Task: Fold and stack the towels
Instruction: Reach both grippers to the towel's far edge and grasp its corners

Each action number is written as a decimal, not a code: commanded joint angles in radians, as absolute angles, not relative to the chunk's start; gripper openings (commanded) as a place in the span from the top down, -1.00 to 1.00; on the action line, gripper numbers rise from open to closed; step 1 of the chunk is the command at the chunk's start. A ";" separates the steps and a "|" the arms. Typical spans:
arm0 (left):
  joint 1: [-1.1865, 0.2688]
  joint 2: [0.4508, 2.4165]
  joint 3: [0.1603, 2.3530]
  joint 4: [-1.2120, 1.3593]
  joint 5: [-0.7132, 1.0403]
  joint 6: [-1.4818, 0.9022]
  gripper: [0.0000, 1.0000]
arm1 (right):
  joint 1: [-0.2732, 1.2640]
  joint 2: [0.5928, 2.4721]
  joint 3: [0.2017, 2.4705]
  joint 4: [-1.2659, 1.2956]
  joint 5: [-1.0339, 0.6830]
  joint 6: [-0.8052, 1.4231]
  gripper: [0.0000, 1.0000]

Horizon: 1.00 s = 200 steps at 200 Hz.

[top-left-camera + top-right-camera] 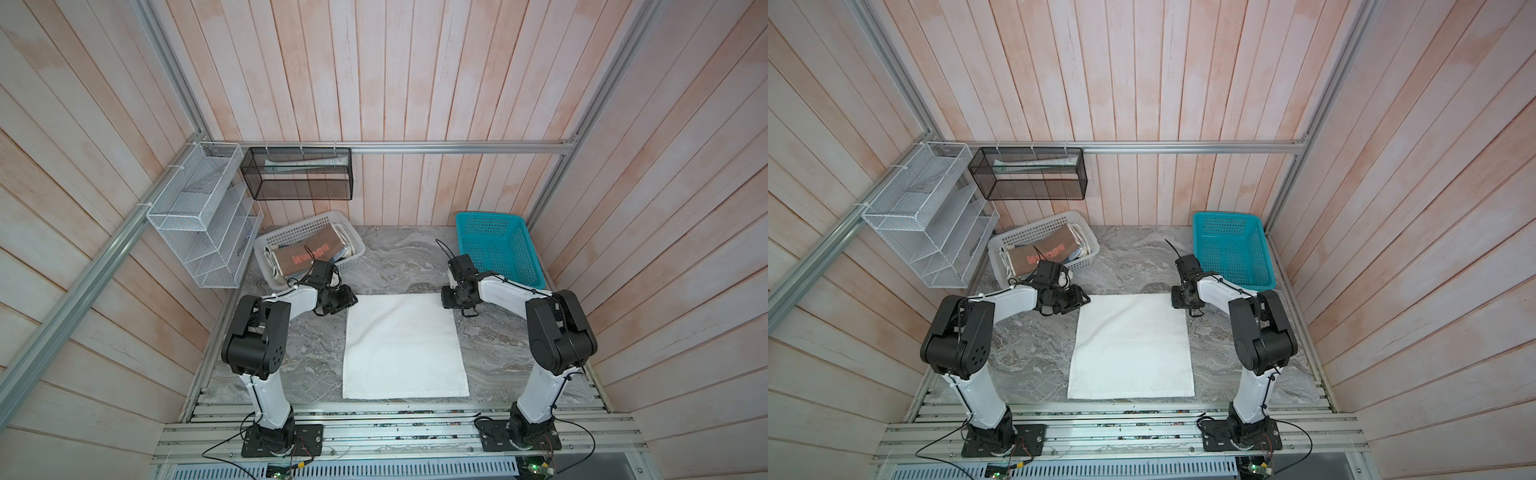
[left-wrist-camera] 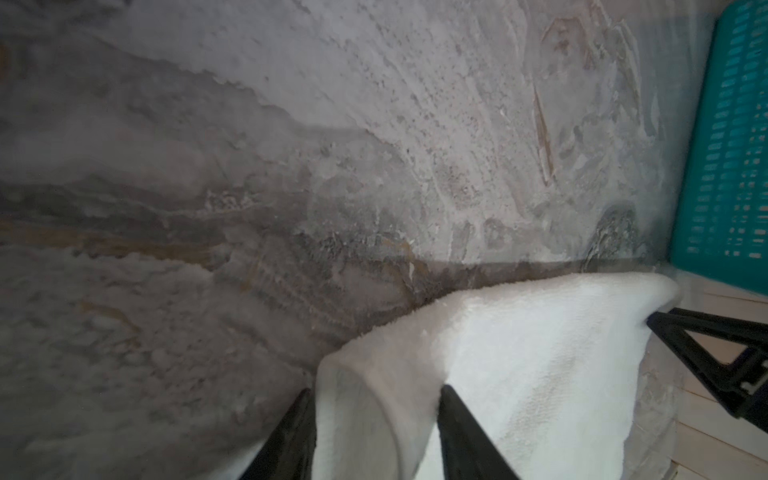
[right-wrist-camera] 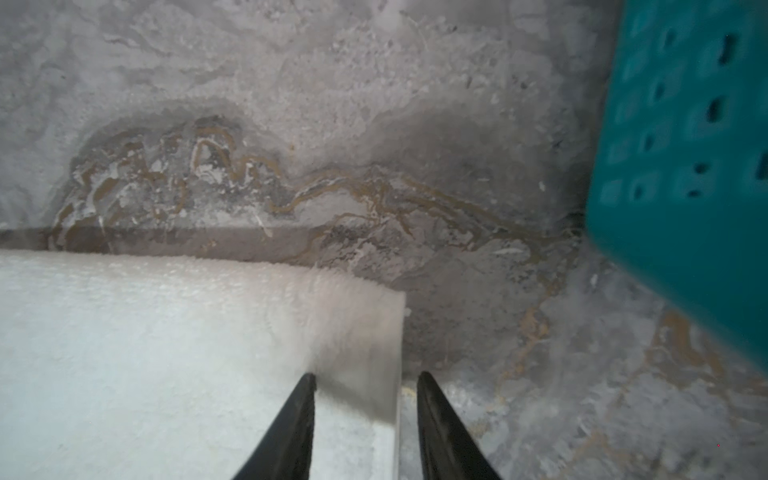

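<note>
left wrist view: left claw (image 2: 376,388) is shown w/ jaws apart, straddling the far-left corner of the large white towel (image 2: 519,365). the corner is curled up betw. the two fingers and touches both.

right wrist view: right claw (image 3: 366,374) is likewise parted, set astride the towel's far-right side edge, w/ one finger over the cloth and the other over the bare marble tabletop (image 3: 540,374). the cloth there lies flat, unpinched.

both top views: the towel is spread flat at table centre betw. the arms, w/ a claw at each far corner. a salmon-brown towel (image 1: 309,255) w/ orange lettering lies in the white basket (image 1: 264,253), far left. a teal basket (image 1: 498,249) is seen far right.
</note>
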State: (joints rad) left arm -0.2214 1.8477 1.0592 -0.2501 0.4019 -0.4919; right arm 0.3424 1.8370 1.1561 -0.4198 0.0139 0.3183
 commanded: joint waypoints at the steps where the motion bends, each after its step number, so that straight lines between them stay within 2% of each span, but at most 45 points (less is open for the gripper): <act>1: -0.206 1.877 1.097 -0.215 0.435 -0.472 0.17 | 0.320 1.875 1.170 -0.431 0.024 0.299 0.14; 23: -0.192 1.899 1.111 -0.220 0.456 -0.478 0.73 | 0.314 1.900 1.186 -0.417 -0.020 0.283 0.15; 44: -0.184 1.885 1.099 -0.197 0.466 -0.475 1.00 | 0.314 1.921 1.199 -0.393 -0.066 0.279 0.14; 118: -0.154 1.825 1.080 -0.209 0.483 -0.421 1.00 | 0.314 2.032 1.285 -0.351 -0.202 0.254 0.15; 134: -0.146 1.819 1.084 -0.213 0.486 -0.416 1.00 | 0.312 2.061 1.321 -0.378 -0.208 0.242 0.34; 151: -0.138 1.800 1.090 -0.221 0.488 -0.411 1.00 | 0.314 2.040 1.321 -0.368 -0.219 0.235 0.69; 163: -0.132 1.779 1.092 -0.221 0.489 -0.402 1.00 | 0.314 2.003 1.310 -0.348 -0.216 0.225 0.85; 182: -0.115 1.755 1.095 -0.219 0.495 -0.381 1.00 | 0.314 1.933 1.292 -0.297 -0.194 0.204 1.00; 200: -0.086 1.745 1.111 -0.220 0.558 -0.375 1.00 | 0.314 1.878 1.300 -0.269 -0.173 0.177 1.00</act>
